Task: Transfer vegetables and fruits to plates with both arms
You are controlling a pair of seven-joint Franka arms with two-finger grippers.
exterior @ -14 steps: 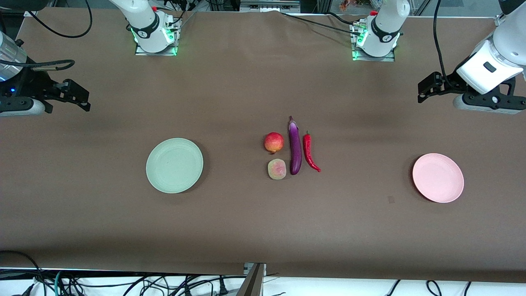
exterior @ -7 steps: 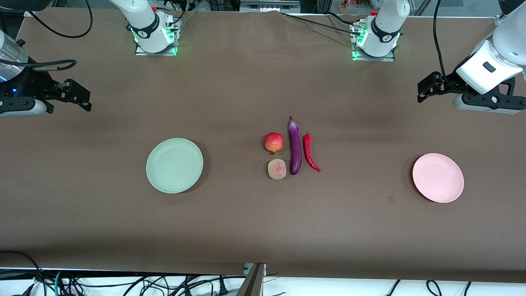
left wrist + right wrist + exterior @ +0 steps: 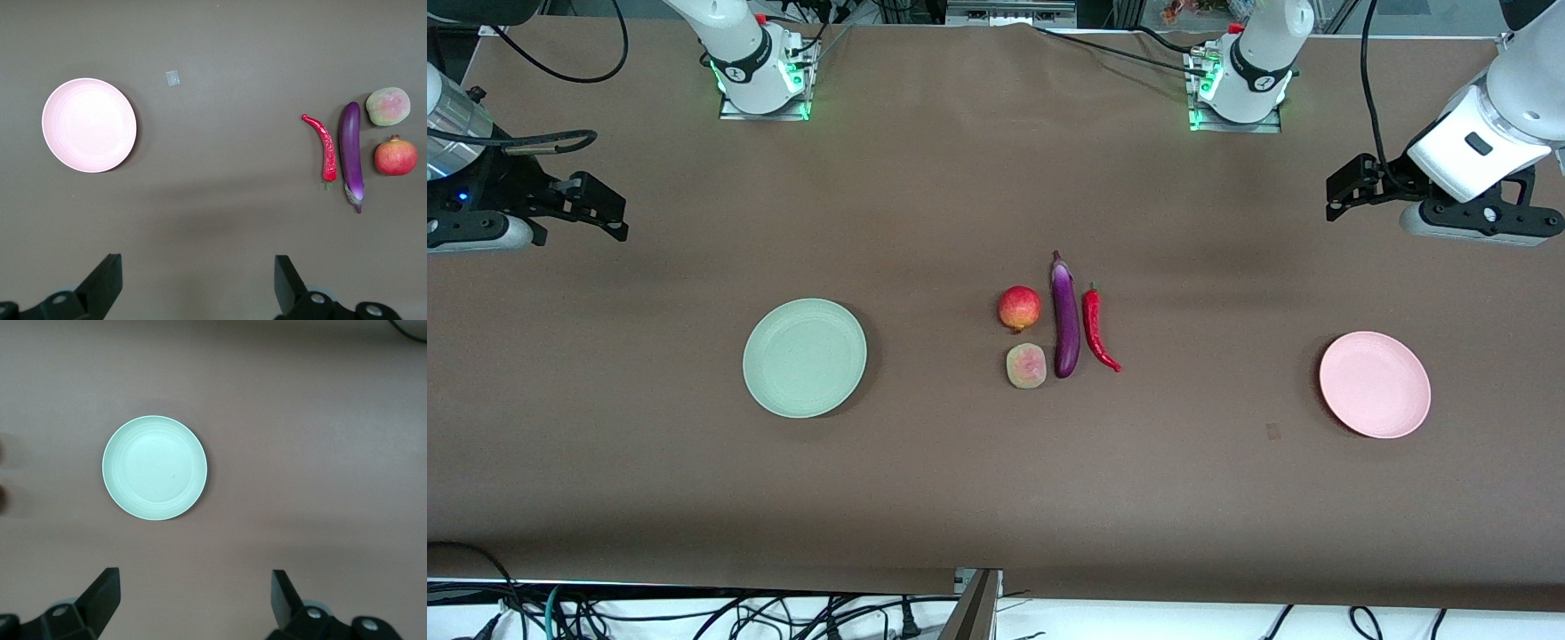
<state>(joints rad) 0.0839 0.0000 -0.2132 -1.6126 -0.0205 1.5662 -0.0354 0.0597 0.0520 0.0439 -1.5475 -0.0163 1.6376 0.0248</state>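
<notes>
Brown cloth covers the table [image 3: 960, 178] from end to end, and cables are seen hanging below its near edge. Four pieces of produce are grouped near the middle. The eggplant [image 3: 1064, 316] is laid front to back, its stem end pointed toward the robots' bases. The chili pepper [image 3: 1097, 329] is set just beside it on the side toward the left arm's end of the table, apart from it by a thin gap. The pomegranate [image 3: 1019, 308] and the yellow-green fruit [image 3: 1026, 365] are placed beside the eggplant toward the right arm's end, the yellow-green fruit being the nearer of the two to the front camera and almost touching the eggplant.

The mint green plate [image 3: 805, 357] is found well apart from the produce toward the right arm's end, and the pink plate [image 3: 1375, 385] well apart toward the left arm's end. Nothing is carried on either plate. A small pale patch [image 3: 173, 78] is seen on the cloth near the pink plate.

The left gripper [image 3: 1341, 190] is held up over bare cloth at the left arm's end of the table, its fingers [image 3: 101, 283] spread wide and released. The right gripper [image 3: 605, 213] is held up over bare cloth at the right arm's end, its fingers [image 3: 103, 593] likewise parted with nothing between them.
</notes>
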